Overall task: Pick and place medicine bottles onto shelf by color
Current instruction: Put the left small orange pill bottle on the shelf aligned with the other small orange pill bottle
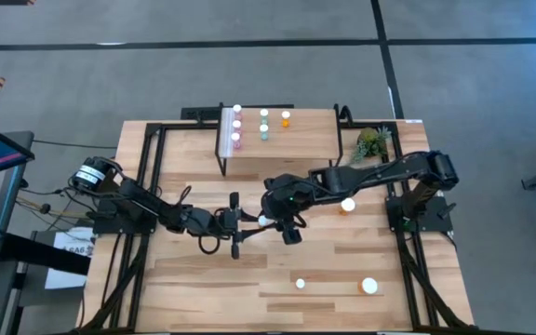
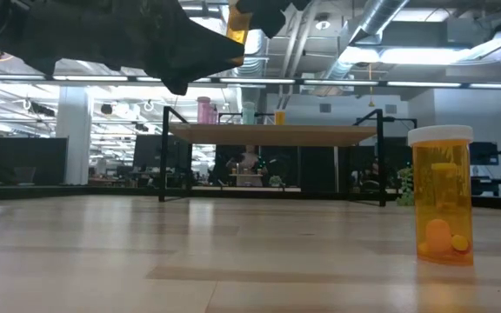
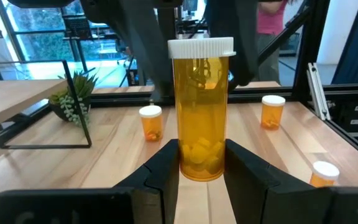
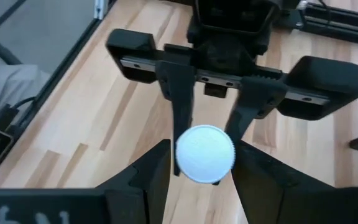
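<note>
A wide orange medicine bottle (image 3: 202, 106) with a white cap (image 4: 204, 154) stands upright in the air over the table's middle. My left gripper (image 1: 247, 223) is shut on it. My right gripper (image 4: 201, 171) points down from above, and its open fingers stand close on either side of the cap. The shelf (image 1: 310, 140) at the far edge carries pink bottles (image 1: 236, 123), teal bottles (image 1: 263, 126) and one orange bottle (image 1: 286, 118), all upright on their bases. My left gripper pinches the bottle's lower body (image 3: 186, 163) between its two fingers (image 3: 163, 168). The fingers come level from the table's left side. The bottle stands upright in the hold, cap up, and the low view shows it (image 2: 237, 26) lifted well clear of the table.
Three more orange bottles stand on the table: one right of centre (image 1: 347, 206) and two near the front edge (image 1: 301, 283) (image 1: 368, 286). One of them shows close in the low view (image 2: 442, 196). A small green plant (image 1: 370, 142) stands right of the shelf.
</note>
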`<act>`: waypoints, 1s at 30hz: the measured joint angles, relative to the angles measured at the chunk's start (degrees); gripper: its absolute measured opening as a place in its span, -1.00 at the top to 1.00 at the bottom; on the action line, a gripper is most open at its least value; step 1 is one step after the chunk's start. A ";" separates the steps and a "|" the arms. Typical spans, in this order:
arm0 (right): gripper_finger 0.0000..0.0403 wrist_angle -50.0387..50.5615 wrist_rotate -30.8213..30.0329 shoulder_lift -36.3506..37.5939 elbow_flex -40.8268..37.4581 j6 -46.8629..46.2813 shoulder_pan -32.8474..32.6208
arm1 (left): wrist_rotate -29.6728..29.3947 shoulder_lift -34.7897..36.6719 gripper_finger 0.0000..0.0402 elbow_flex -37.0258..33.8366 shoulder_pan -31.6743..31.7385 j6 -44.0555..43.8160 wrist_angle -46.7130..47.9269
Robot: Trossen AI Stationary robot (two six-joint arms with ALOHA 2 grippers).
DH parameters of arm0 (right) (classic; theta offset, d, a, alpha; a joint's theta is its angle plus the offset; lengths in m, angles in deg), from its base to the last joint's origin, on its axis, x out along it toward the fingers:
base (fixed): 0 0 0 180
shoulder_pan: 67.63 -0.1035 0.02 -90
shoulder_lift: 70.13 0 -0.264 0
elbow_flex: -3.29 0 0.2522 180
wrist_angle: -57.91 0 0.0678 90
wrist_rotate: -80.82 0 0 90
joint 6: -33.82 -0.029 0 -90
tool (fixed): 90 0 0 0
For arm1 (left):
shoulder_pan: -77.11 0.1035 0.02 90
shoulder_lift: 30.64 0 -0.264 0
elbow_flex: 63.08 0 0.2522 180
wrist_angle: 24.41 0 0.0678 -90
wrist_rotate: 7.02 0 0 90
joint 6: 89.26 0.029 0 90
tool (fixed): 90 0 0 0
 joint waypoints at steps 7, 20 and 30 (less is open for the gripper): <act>0.00 0.04 0.84 0.00 0.00 -0.88 0.00 | -0.33 0.00 0.52 0.00 -0.02 -0.39 0.75; 0.12 0.02 0.86 0.00 0.00 -1.78 0.00 | -0.51 0.00 0.52 -0.01 -0.07 -0.60 1.06; 0.28 0.04 0.82 0.00 0.00 -1.40 0.00 | -0.52 0.00 0.52 0.00 -0.07 -1.05 1.08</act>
